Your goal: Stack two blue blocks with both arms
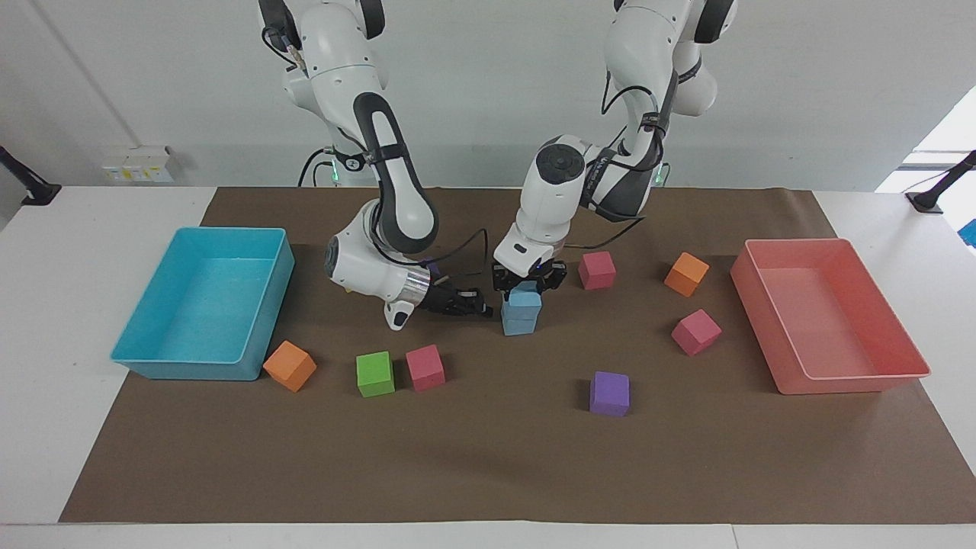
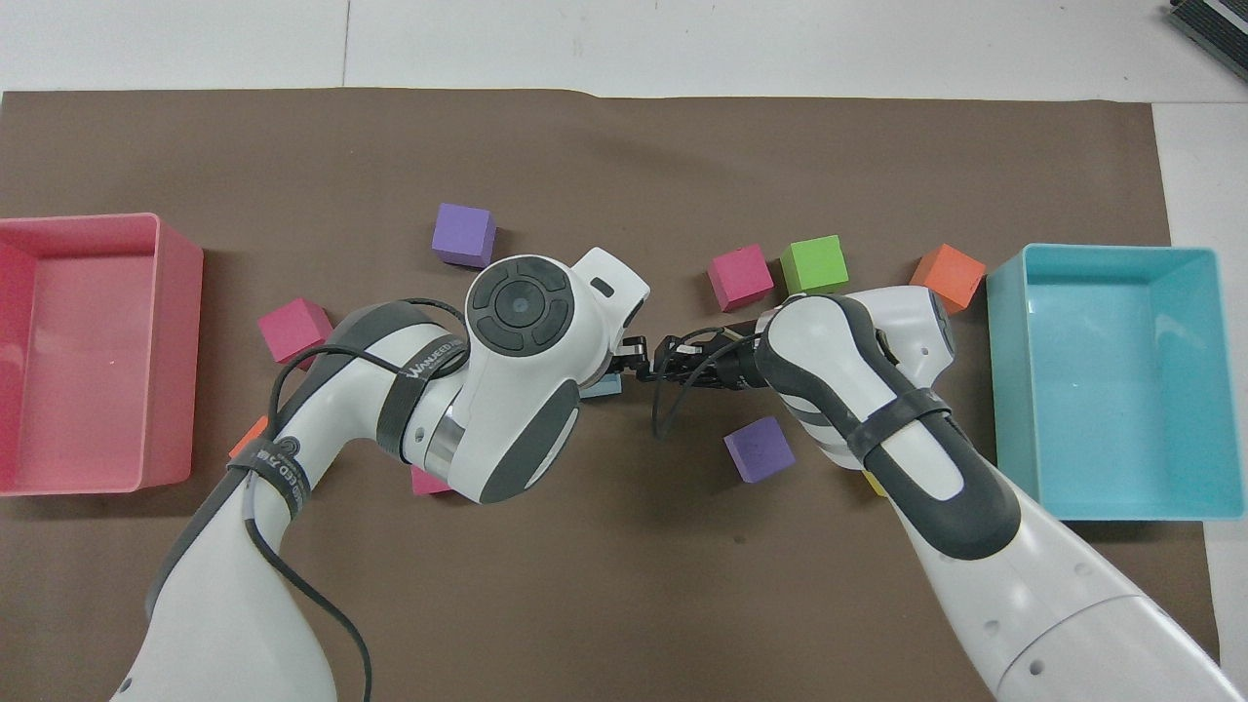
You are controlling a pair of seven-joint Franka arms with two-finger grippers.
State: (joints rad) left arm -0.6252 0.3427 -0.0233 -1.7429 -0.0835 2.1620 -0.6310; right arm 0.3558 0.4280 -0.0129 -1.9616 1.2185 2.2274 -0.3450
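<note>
The two blue blocks stand stacked in the middle of the brown mat: the upper block (image 1: 524, 296) rests on the lower block (image 1: 520, 323), slightly offset. My left gripper (image 1: 527, 285) comes down from above and grips the upper block. My right gripper (image 1: 483, 306) lies low and sideways over the mat, pointing at the stack from the right arm's end, close beside the lower block. In the overhead view my left wrist covers the stack, and only a sliver of blue (image 2: 605, 385) shows.
A turquoise tray (image 1: 191, 370) stands at the right arm's end and a pink tray (image 1: 839, 385) at the left arm's end. Loose cubes lie around: orange (image 1: 290, 366), green (image 1: 375, 374), pink (image 1: 425, 367), purple (image 1: 610, 393), pink (image 1: 696, 332), orange (image 1: 686, 274), pink (image 1: 596, 270), purple, yellow.
</note>
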